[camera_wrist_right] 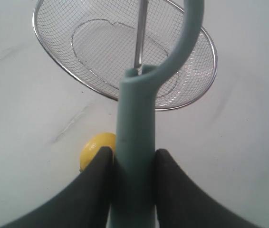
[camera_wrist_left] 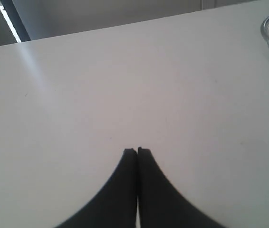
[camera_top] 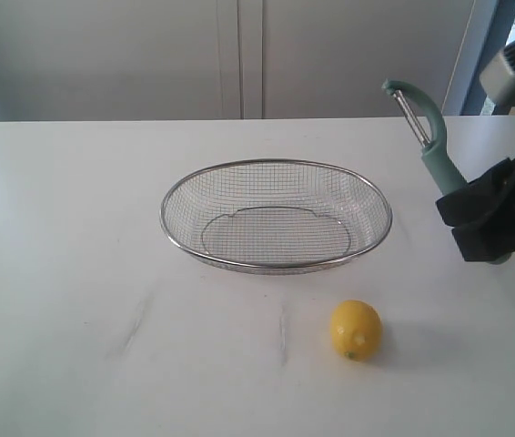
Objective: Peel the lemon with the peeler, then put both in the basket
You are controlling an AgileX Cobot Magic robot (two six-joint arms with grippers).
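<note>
Broad white table (camera_top: 57, 273), matte, with faint grey scuff streaks toward the near side. Behind it, pale wall panels (camera_top: 103, 55) split by narrow vertical seams, plus a darker blue-grey strip at the far right of the exterior view. On the middle of the table, the basket (camera_top: 163, 218), oval, silver mesh, nothing inside. In front of it and a little to the right, the lemon (camera_top: 356, 329), resting on the bare tabletop, apart from the basket rim, nubby tip turned toward the near edge. At the right edge of the exterior view, the right gripper (camera_wrist_right: 133, 156), raised above the table on a black-covered wrist, clamped on the peeler (camera_top: 441, 159) by the lower part of its teal handle, one black finger (camera_wrist_right: 94, 185) on each side. Peeler pointing up and leaning left, curved head and metal blade uppermost, held well clear of both basket and lemon. In the right wrist view, blade end lined up over the basket, lemon half hidden behind one finger. Left gripper (camera_wrist_left: 137, 151) out of sight in the exterior view; in its own wrist view, raised over bare table, fingers pressed tight together on nothing, a sliver of basket rim at the frame's edge.
</note>
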